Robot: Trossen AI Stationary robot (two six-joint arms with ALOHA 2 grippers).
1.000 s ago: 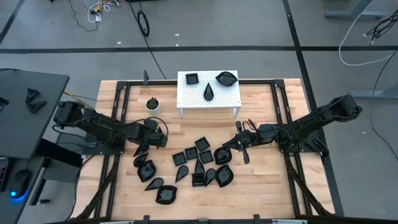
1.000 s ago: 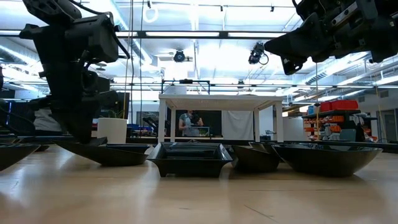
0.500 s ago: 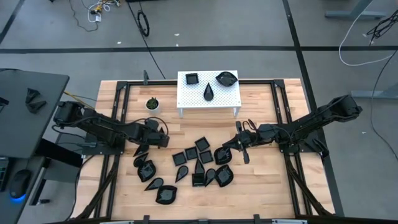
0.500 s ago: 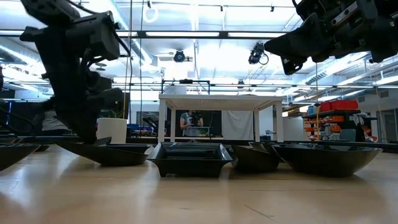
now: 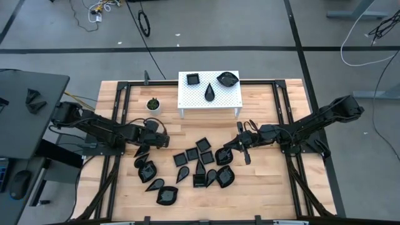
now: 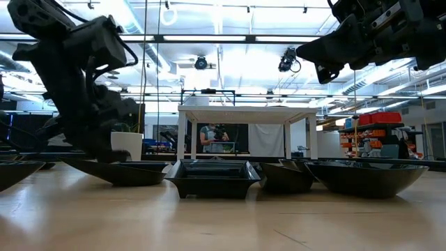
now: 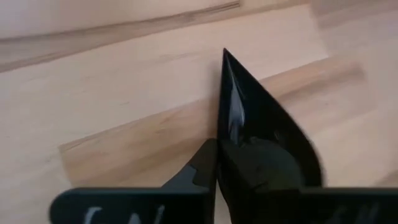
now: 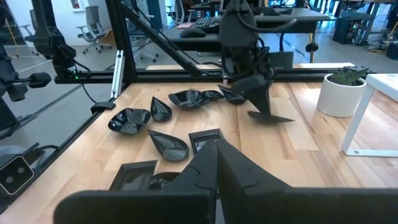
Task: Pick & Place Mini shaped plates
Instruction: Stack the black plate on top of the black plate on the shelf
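Wood-plank bench (image 5: 262, 187) w/ black frame, lab room behind. Left gripper (image 5: 145, 149) jaws pinching teardrop plate (image 7: 261, 137); right gripper (image 5: 239, 147) jaws pressed together, raised.

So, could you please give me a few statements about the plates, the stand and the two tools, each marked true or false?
1. Three black plates sit on the white perforated stand. True.
2. The left tool is closed on a pointed black plate. True: the left wrist view shows its tip sticking out past the fingers.
3. The right tool carries a plate. False: it is shut on nothing, above the cluster of plates.
4. The small potted plant stands on top of the stand. False: it stands on the table beside the stand.
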